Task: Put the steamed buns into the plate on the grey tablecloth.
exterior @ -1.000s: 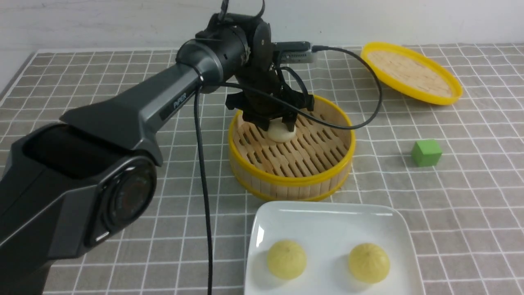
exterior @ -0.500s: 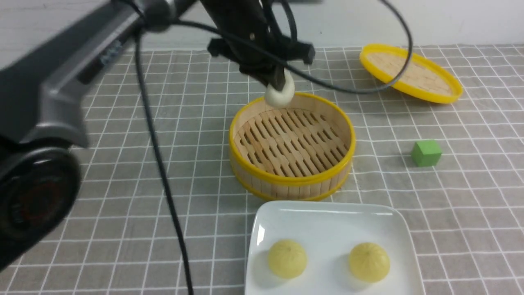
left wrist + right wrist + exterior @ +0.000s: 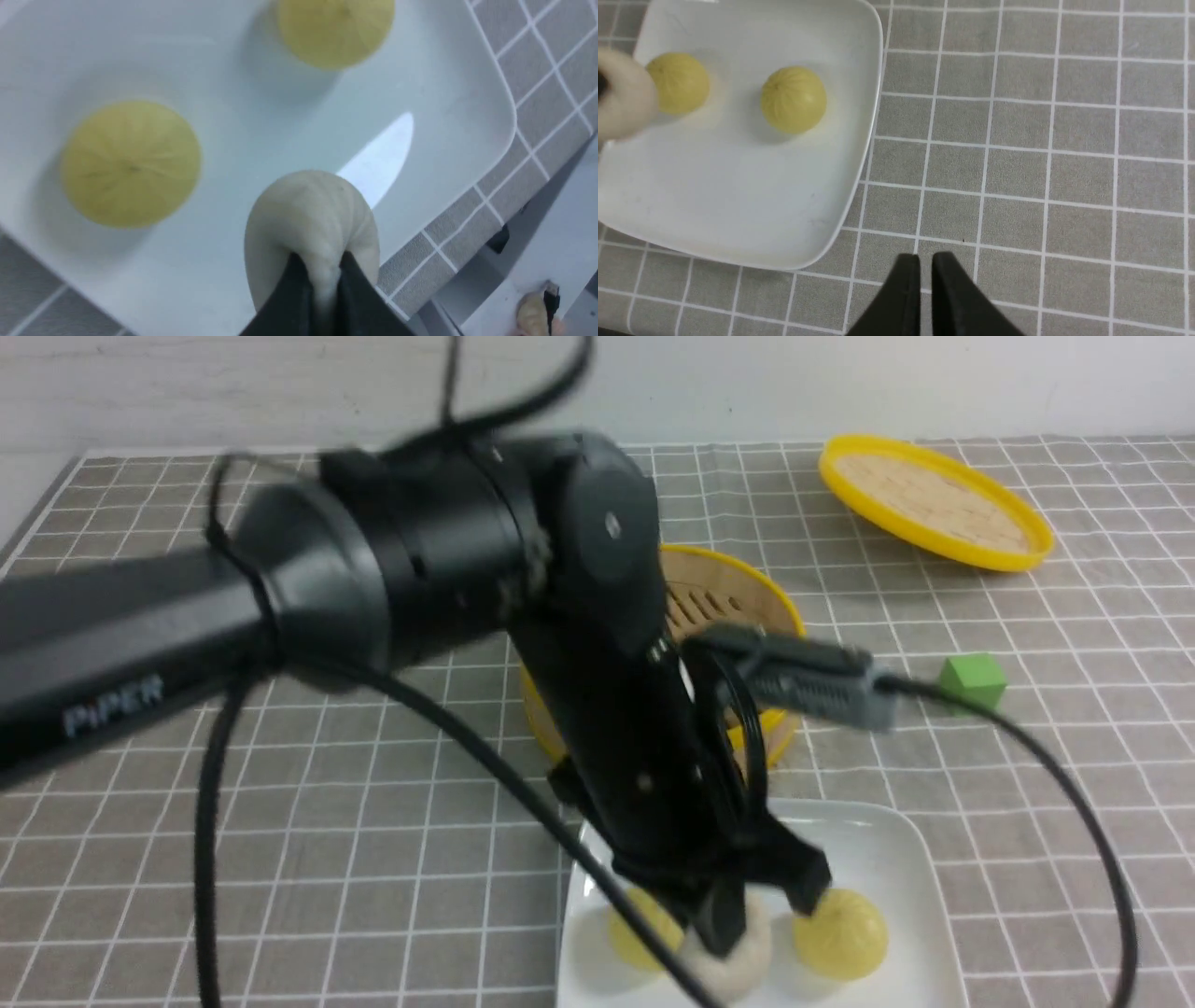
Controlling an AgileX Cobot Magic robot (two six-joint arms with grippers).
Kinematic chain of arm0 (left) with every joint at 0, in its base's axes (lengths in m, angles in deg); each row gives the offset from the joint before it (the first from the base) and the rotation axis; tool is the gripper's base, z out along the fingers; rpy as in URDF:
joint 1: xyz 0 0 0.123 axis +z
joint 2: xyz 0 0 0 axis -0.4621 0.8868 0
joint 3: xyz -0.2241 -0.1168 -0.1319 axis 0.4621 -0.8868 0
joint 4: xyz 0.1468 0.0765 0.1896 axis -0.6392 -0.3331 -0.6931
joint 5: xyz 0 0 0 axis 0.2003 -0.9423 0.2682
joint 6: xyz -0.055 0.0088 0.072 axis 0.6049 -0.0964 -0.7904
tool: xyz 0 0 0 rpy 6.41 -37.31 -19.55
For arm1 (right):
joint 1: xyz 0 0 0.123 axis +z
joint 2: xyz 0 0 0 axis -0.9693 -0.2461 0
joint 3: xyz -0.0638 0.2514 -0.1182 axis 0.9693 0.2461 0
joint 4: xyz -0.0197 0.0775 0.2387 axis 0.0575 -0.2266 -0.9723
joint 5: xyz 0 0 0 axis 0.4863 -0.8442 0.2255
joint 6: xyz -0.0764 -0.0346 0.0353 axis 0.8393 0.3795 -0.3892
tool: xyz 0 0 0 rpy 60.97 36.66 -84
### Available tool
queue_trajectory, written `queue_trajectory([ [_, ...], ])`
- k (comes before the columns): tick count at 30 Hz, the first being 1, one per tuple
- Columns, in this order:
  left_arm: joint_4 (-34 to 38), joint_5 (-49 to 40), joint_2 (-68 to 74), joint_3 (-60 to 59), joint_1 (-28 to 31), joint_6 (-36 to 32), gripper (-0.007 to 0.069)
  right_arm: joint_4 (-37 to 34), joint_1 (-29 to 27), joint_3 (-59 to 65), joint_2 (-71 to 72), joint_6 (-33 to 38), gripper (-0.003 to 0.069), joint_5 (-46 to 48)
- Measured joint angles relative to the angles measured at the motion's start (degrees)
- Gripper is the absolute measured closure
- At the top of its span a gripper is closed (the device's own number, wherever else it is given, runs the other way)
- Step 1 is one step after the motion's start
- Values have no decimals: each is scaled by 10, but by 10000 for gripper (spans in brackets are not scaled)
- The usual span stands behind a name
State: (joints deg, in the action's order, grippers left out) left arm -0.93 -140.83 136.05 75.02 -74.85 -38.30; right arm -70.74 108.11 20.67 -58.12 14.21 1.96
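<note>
Lower centre of the front view: the left gripper (image 3: 738, 933) is clamped tight on the beige bun (image 3: 758, 947), held low over the plate (image 3: 887, 831) in the narrow gap between two yellow buns (image 3: 840, 933). Bare white plate shows above them, up to its upper-right rim. In the right wrist view, the right gripper (image 3: 926, 268), jaws nearly together and empty, hovers over open tablecloth (image 3: 1017, 163) just off the plate's corner.

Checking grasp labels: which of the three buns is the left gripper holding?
The off-white bun, pinched by the left gripper at the plate; the two yellow buns lie free on it.
</note>
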Motion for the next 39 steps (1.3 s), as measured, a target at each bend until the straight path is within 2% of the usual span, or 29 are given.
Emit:
queue_trajectory([
  [4, -2, 37, 15, -20, -33, -2, 592, 0, 0, 0, 60, -8, 598, 2],
  [10, -9, 91, 49, -20, -49, 17, 565, 5, 0, 0, 110, -24, 598, 2],
  [13, -24, 107, 65, -20, -49, 44, 510, 9, 0, 0, 127, -24, 598, -2],
  [15, -30, 119, 69, -21, -49, 69, 434, 14, 0, 0, 139, -24, 598, -11],
  [16, -30, 119, 69, -21, -49, 70, 426, 15, 0, 0, 140, -24, 598, -12],
  [21, -38, 131, 65, -17, -49, 97, 238, 30, 0, 0, 162, -24, 598, -17],
  [25, -43, 131, 55, -7, -49, 112, 173, 28, 0, 0, 168, -24, 598, -35],
  [33, -87, 114, 23, 3, -49, 139, 181, 15, 0, 0, 168, -21, 594, -71],
  [36, -121, 107, 1, 12, -49, 160, 214, 31, 0, 0, 168, -8, 594, -79],
  [39, -198, 100, -43, 26, -49, 204, 298, 62, 0, 4, 168, 16, 604, -112],
])
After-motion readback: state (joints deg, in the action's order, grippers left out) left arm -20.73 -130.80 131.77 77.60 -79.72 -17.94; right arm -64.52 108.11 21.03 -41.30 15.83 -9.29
